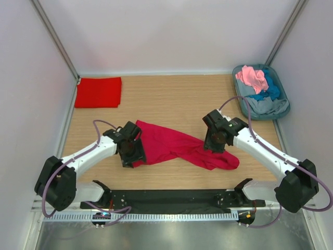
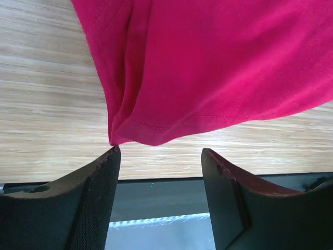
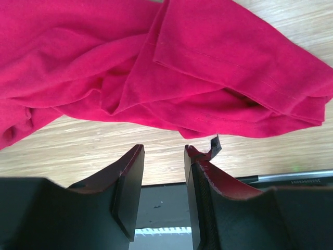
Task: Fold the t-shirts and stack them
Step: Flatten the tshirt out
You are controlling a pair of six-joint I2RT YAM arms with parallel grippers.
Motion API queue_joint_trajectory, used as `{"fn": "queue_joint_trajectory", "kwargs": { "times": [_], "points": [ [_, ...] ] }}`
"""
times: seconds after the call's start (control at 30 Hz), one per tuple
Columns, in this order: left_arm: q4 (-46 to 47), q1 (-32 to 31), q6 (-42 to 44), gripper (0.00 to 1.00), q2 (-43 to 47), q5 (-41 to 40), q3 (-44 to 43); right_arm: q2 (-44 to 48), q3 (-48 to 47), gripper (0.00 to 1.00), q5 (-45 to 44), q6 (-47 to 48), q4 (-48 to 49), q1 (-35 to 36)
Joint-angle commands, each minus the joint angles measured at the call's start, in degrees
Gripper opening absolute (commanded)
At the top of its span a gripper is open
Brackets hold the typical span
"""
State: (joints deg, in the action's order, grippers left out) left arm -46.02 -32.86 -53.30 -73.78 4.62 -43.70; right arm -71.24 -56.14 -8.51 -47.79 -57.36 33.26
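A crimson t-shirt (image 1: 177, 146) lies crumpled and stretched out across the wooden table between both arms. My left gripper (image 1: 130, 155) hovers at its left end, open, with nothing between the fingers. In the left wrist view the shirt's hem (image 2: 218, 67) hangs just beyond the left gripper (image 2: 160, 150), its corner near the left fingertip. My right gripper (image 1: 214, 143) stands over the shirt's right part, open and empty. The right wrist view shows the bunched cloth (image 3: 156, 67) just past the right gripper (image 3: 164, 148). A scarlet t-shirt (image 1: 98, 92) lies folded flat at the far left.
A grey-blue oval tub (image 1: 241, 101) at the far right holds pink (image 1: 251, 78), blue (image 1: 271, 89) and grey (image 1: 266, 107) shirts. White walls close in the table (image 1: 171, 94) on three sides. A black rail (image 1: 171, 199) runs along the near edge.
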Motion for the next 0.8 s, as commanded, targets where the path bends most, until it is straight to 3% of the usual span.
{"fn": "queue_joint_trajectory", "kwargs": {
  "times": [0.0, 0.47, 0.77],
  "points": [
    [4.3, 0.4, -0.4, 0.65, 0.0, 0.2, -0.9, 1.1, -0.3, 0.44, 0.8, 1.3, 2.3, 0.2],
    [5.6, 3.1, 3.6, 0.61, 0.5, -4.0, -0.3, 2.6, 0.1, 0.43, -0.7, 3.1, -0.4, 0.2],
    [9.5, 3.1, 2.1, 0.55, 3.1, 0.3, -0.4, 2.7, 0.2, 0.44, -1.1, 3.1, -0.5, 0.2]
  ]
}}
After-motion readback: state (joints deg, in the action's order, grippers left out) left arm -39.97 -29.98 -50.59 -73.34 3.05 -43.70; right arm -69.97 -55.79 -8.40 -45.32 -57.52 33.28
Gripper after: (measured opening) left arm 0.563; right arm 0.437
